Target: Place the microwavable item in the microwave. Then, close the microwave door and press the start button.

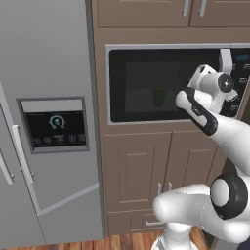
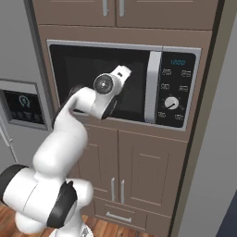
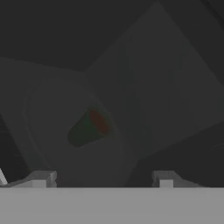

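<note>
The microwave door is shut, its dark glass facing me and its silver handle upright beside the black control panel. Through the glass, the microwavable item, a small green cup, shows dimly on the round turntable. In the hand view the cup appears tilted and faint behind the glass. My gripper is open with nothing between its fingers, and it points at the door window close in front of it. In the right base view the gripper hangs before the glass, left of the handle.
A grey fridge with a dispenser panel stands left of the microwave. Brown cabinet doors sit below it, and more cabinets above. The knob is on the control panel. A grey wall closes the right side.
</note>
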Motion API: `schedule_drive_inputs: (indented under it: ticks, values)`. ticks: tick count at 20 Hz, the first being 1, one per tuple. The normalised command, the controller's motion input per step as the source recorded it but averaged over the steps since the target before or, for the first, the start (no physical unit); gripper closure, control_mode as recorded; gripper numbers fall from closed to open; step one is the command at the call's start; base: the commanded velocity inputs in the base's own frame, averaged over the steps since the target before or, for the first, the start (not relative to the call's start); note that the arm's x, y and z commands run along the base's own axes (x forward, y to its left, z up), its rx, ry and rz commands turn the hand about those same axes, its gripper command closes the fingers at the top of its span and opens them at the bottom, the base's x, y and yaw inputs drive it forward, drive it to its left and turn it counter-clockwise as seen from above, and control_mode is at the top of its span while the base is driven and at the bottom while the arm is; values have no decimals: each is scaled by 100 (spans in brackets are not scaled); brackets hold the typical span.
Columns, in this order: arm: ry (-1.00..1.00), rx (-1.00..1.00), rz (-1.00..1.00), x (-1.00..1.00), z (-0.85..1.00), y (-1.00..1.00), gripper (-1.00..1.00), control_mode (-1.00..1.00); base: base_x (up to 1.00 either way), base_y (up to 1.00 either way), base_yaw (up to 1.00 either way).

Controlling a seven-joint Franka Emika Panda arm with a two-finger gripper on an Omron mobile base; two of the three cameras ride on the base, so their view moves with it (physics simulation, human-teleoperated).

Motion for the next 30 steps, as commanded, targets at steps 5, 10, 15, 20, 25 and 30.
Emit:
schedule_drive_inputs:
  ticks: [5,10,15,20,25,30]
  values:
    - [0,0,0,-100,9,-3,-100,-100,0,0,0]
    - [1,4,-5,-95,6,-16,-100,-100,0,0,0]
    - [4,2,-12,-47,-8,-16,-100,-100,0,0,0]
    - [11,2,-8,-9,-33,0,-100,-100,0,0,0]
    - [7,6,-1,-1,-23,0,-100,-100,0,0,0]
    - [0,12,-9,-6,-8,-1,-100,-100,0,0,0]
